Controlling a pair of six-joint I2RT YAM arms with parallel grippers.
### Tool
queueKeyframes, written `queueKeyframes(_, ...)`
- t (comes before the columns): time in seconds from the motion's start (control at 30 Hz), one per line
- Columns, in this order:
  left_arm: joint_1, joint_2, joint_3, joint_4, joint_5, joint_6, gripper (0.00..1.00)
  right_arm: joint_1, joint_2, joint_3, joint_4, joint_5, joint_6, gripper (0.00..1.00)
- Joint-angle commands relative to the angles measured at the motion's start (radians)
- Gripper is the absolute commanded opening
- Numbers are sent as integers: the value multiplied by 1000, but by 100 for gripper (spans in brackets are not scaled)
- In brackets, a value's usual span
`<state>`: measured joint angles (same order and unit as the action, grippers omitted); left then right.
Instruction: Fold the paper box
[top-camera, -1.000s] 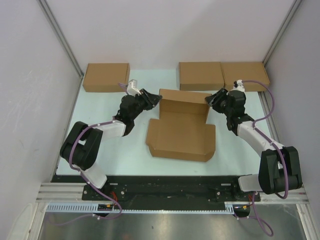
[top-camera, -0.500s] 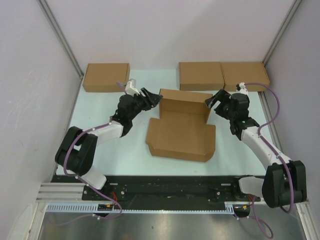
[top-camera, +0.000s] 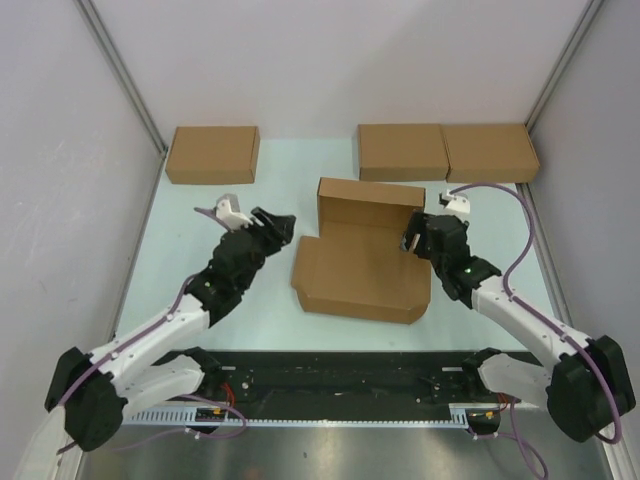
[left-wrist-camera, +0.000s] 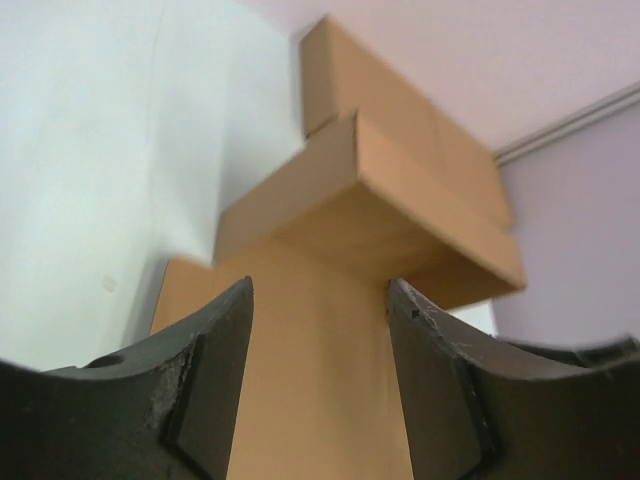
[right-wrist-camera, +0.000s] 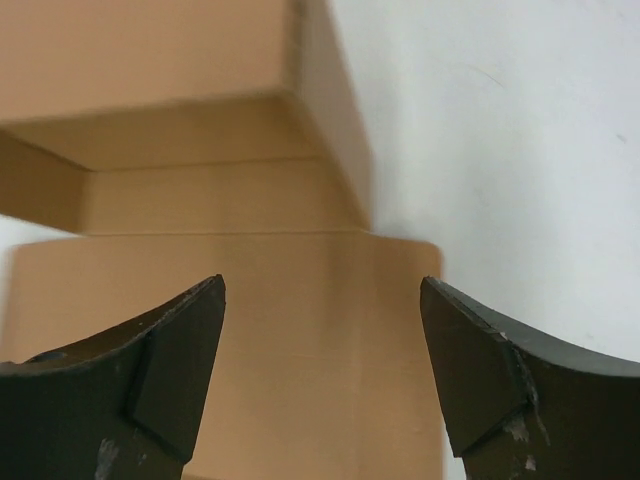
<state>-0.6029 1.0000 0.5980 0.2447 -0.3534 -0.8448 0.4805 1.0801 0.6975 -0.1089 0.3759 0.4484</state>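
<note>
in the middle of the table (top-camera: 190, 285) you see the paper box (top-camera: 360, 272) half folded: its far walls stand up and its wide near panel lies flat on the surface. your left gripper (top-camera: 278, 226) is near the box's left side, apart from it, with fingers spread and nothing between them. your right gripper (top-camera: 410, 237) is at the box's right wall, fingers wide apart too, holding nothing; if it touches the wall, you cannot tell. along the far edge lie a single cardboard box (top-camera: 212, 154) and a pair of cardboard boxes (top-camera: 402, 151) side by side.
</note>
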Motion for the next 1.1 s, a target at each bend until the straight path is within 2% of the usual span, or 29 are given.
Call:
queueKeyframes(0.0, -138, -99, -61, -329, -260, -112, 61, -11, 67, -50, 129, 169, -36, 82)
queueKeyframes(0.13, -178, -239, -142, -370, -211, -138, 60, -37, 124, -49, 270, 147, -54, 79)
queueKeyframes(0.37, -195, -356, -213, -409, -199, -134, 60, -80, 231, -41, 348, 129, -10, 72)
queueKeyframes(0.47, -195, -359, -216, -413, -190, -116, 60, -91, 273, -33, 382, 107, 24, 62)
queueKeyframes(0.53, -195, -359, -216, -418, -187, -109, 60, -88, 300, -15, 380, 89, 48, 51)
queueKeyframes(0.67, -195, -356, -227, -398, -170, -105, 60, -83, 330, 33, 333, 66, 88, 29)
queueKeyframes(0.7, -193, -354, -227, -384, -164, -105, 61, -91, 334, 57, 298, 58, 105, 20)
queueKeyframes(0.83, -195, -344, -224, -369, -122, -106, 60, -105, 327, 112, 174, 14, 176, 7)
queueKeyframes(0.93, -193, -340, -221, -361, -107, -108, 60, -121, 311, 155, 112, -18, 217, 1)
queueKeyframes(0.97, -195, -342, -222, -352, -99, -108, 60, -128, 304, 166, 41, -40, 252, 0)
queueKeyframes(1.07, -195, -342, -218, -346, -81, -108, 60, -155, 293, 204, -63, -118, 315, 0)
